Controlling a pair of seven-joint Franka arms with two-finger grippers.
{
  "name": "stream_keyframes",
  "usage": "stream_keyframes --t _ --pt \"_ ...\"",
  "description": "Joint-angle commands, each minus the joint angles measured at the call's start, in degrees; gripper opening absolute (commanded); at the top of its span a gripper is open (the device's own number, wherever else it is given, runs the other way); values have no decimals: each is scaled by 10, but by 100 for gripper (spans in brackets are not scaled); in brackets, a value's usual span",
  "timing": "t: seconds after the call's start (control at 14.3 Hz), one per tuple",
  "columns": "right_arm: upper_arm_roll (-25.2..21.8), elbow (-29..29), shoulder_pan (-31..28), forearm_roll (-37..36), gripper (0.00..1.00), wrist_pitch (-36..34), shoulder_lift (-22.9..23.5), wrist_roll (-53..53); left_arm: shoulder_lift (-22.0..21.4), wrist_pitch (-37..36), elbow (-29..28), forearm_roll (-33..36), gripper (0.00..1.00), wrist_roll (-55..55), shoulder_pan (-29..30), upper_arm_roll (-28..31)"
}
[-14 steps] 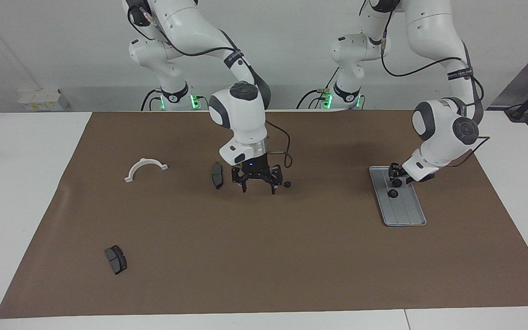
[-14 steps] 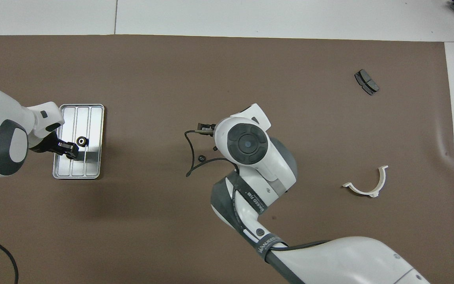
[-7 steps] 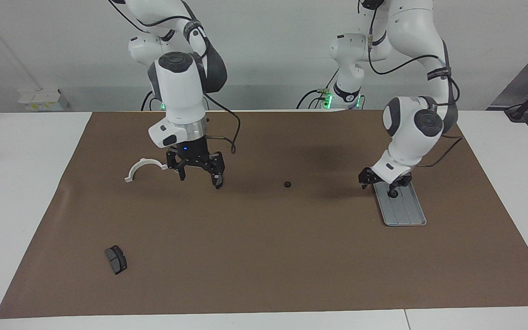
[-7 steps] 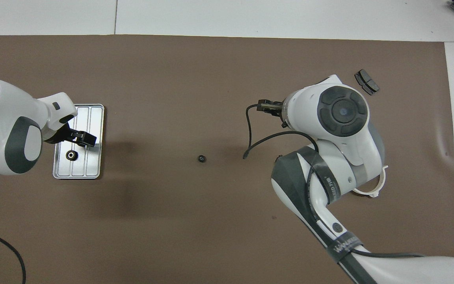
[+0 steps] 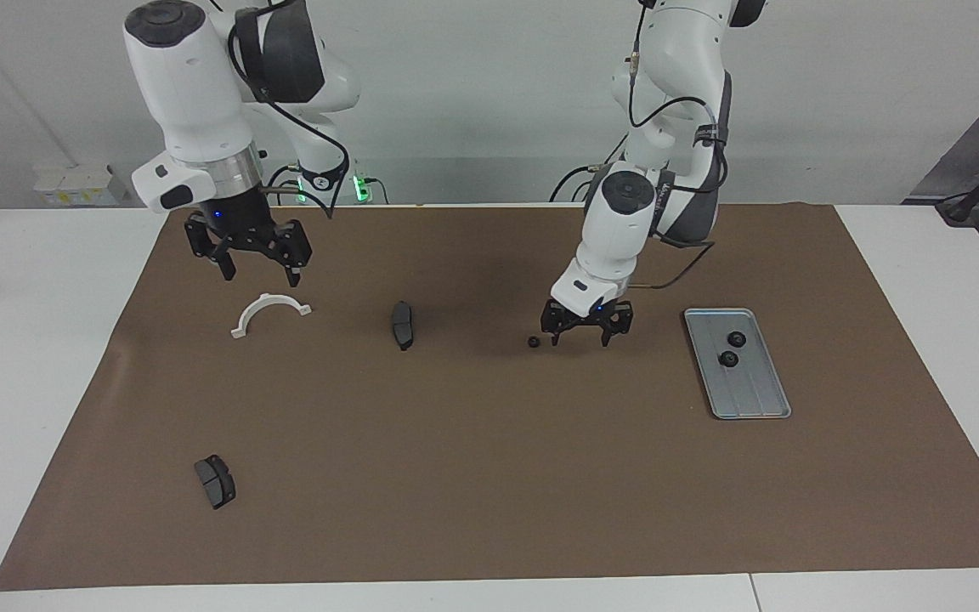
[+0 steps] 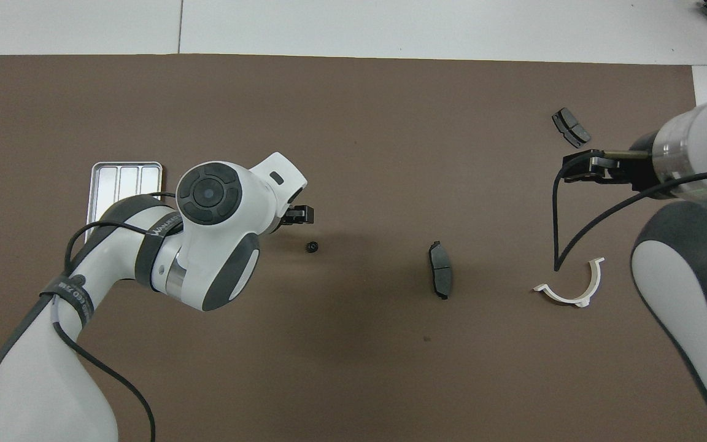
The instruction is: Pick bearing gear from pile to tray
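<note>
Now the left gripper (image 5: 581,338) hangs low with fingers spread, gripping nothing, just beside a loose black gear (image 5: 533,342) on the brown mat, toward the tray (image 5: 753,399), which holds two gears (image 5: 732,349). Well apart, the right gripper (image 5: 255,269) moves, splayed, above the white bracket (image 5: 269,311).

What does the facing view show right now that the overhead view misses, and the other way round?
Only the facing view shows the two gears lying in the tray, and the open fingers of the left gripper and right gripper.

Only the overhead view shows the mat's whole edge farthest from the robots.

Both show the loose gear on the mat beside the left gripper, the middle pad, the other pad and the white bracket.
</note>
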Motion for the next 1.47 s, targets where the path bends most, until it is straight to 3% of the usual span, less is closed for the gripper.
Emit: stream_keyframes --t 0.0,0.42,1.05,1.4 --pt "6 30 -32 14 100 -46 3 -49 33 47 -1 -2 91 -17 -25 13" --pt "6 35 -38 25 100 -114 -17 -68 44 47 -13 2 77 -17 -58 13" --pt "8 29 -36 25 100 -115 -22 -68 37 7 -25 2 46 -16 -69 12" --pt "8 35 -36 25 100 -114 -17 -67 36 6 -25 2 19 -16 -69 11"
